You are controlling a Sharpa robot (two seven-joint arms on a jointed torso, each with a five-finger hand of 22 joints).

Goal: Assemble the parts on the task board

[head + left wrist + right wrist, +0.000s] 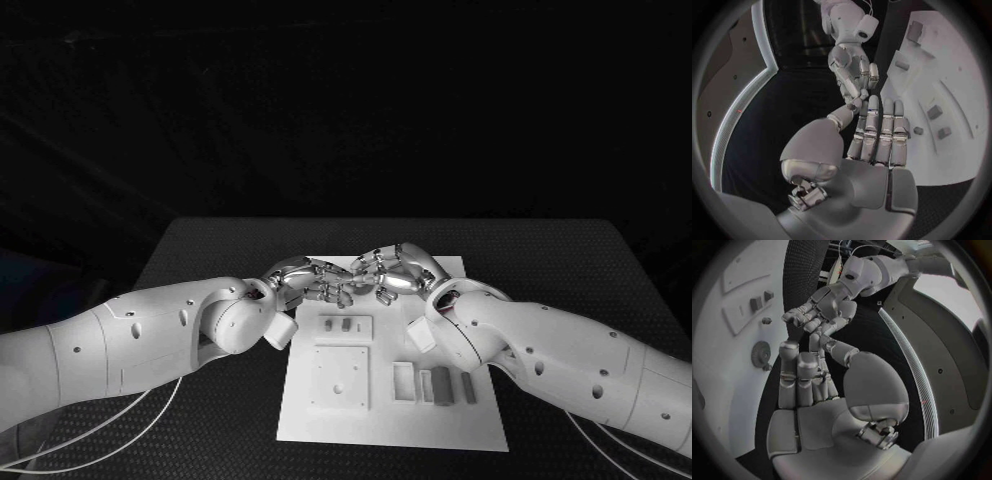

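Note:
The white task board (389,410) lies in the middle of the table. Small grey parts lie on it: a pair (343,324) near its far end and upright pieces (453,385) at its right. Both hands hover over the board's far end, fingertips meeting. My left hand (307,283) has its fingers stretched straight (878,135), and its thumb (844,116) touches the right hand's fingertips (859,95). My right hand (400,272) has some fingers bent (803,377). I see no part in either hand. The board (948,75) and grey parts (934,111) lie beside the left hand.
A square plate (340,377) and an oblong slot (404,382) sit on the board's near half. A round toothed piece (760,355) and small blocks (756,303) sit on the board (723,345). Black table (562,260) surrounds the board. Cables (101,425) run along the near left.

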